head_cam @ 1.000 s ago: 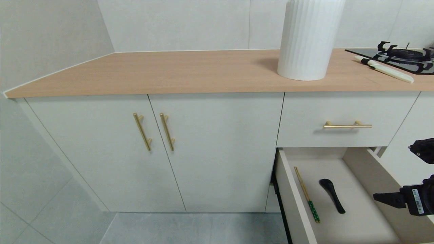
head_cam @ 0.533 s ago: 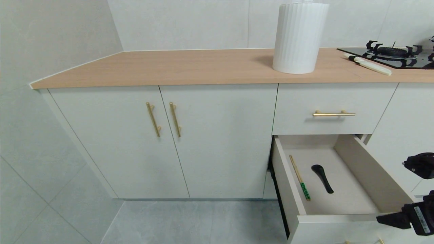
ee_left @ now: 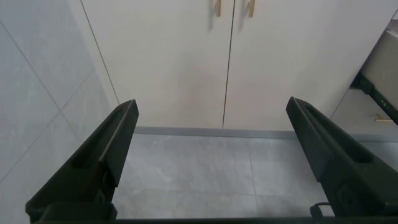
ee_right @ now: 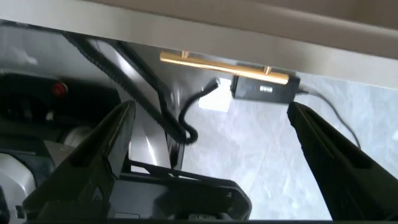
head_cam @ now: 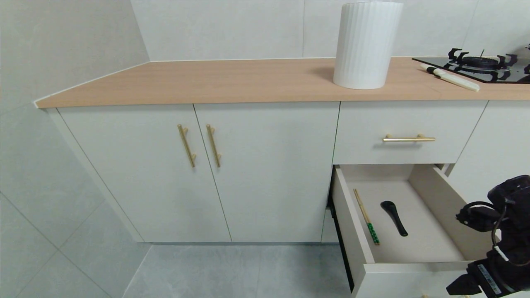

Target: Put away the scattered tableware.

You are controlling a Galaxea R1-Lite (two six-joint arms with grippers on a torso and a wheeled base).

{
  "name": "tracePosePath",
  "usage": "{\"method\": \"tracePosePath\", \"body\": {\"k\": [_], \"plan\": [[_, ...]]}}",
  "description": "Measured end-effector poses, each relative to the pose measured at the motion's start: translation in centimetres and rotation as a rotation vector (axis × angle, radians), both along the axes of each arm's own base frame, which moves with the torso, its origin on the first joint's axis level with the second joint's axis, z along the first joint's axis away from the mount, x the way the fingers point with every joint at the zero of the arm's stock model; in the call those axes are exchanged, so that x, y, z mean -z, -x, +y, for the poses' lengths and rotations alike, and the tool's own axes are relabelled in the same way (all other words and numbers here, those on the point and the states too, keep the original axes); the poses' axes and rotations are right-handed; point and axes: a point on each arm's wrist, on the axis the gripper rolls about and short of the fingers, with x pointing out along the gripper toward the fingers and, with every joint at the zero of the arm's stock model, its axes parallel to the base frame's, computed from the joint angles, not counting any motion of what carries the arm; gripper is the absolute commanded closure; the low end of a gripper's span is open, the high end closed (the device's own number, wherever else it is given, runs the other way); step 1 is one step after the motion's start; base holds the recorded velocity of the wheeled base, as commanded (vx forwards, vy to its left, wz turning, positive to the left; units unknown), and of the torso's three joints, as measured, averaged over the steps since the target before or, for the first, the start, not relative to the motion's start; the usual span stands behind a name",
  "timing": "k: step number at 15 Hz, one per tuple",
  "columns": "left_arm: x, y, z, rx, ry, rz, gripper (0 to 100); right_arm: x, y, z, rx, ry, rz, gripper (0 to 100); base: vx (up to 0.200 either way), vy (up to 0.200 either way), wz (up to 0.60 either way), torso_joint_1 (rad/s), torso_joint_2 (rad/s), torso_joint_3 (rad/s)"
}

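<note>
Now | black spoon (head_cam: 394, 217) and wooden chopsticks with green tips (head_cam: 366, 217) lie side by side inside the open pale pull-out drawer (head_cam: 447, 203), chopsticks nearer its left wall | right gripper (ee_right: 210, 113) spread wide, empty, by drawer's front | left gripper (ee_left: 211, 107) spread wide, empty, left of drawer

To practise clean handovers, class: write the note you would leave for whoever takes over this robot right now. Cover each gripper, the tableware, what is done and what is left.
Left gripper: open, empty, low in front of the cabinet doors.
Right gripper: open, empty, facing a gold drawer handle.
Things: chopsticks and black spoon lie side by side, not touching, in the open lower drawer. A knife lies on the countertop by the stove.
Done: chopsticks and spoon stowed.
Left: shut the drawer.
</note>
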Motion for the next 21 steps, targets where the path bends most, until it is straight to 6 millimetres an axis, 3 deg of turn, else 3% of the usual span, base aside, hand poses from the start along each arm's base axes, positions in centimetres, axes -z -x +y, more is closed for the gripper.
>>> {"method": "tracePosePath", "body": {"k": [15, 21], "plan": [[0.0, 0.0, 0.0, -0.001, 0.000, 0.000, 0, 1.5, -2.3, -0.1, 0.132, 0.061, -0.047, 0, 0.000, 0.000, 0.00, 0.000, 0.00, 0.000], [0.0, 0.0, 0.0, 0.000, 0.000, 0.000, 0, 2.7, -4.8, 0.0, 0.175, 0.016, -0.219, 0, 0.000, 0.000, 0.00, 0.000, 0.00, 0.000]]}}
